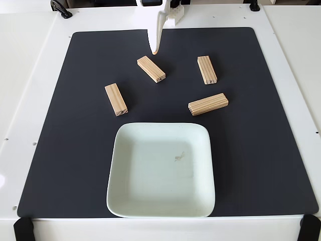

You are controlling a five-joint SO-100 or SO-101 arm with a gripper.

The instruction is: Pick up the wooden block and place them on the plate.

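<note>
Several pale wooden blocks lie flat on the black mat (261, 150), all apart from one another: one (151, 69) angled just below my gripper, one (116, 99) at the left, one (207, 70) at the right, and one (207, 104) lying crosswise nearest the plate. The mint-green square plate (150, 193) sits at the front centre with nothing on it but a small grey smudge. My white gripper (155, 50) hangs down from the top edge. Its fingers are pressed together into one narrow tip, holding nothing, a little above and behind the nearest block.
The mat covers most of the white table (30, 100). Black clamps sit at the front corners (22, 228) and at the back edge (60, 9). Bare mat stretches to the left and right of the plate.
</note>
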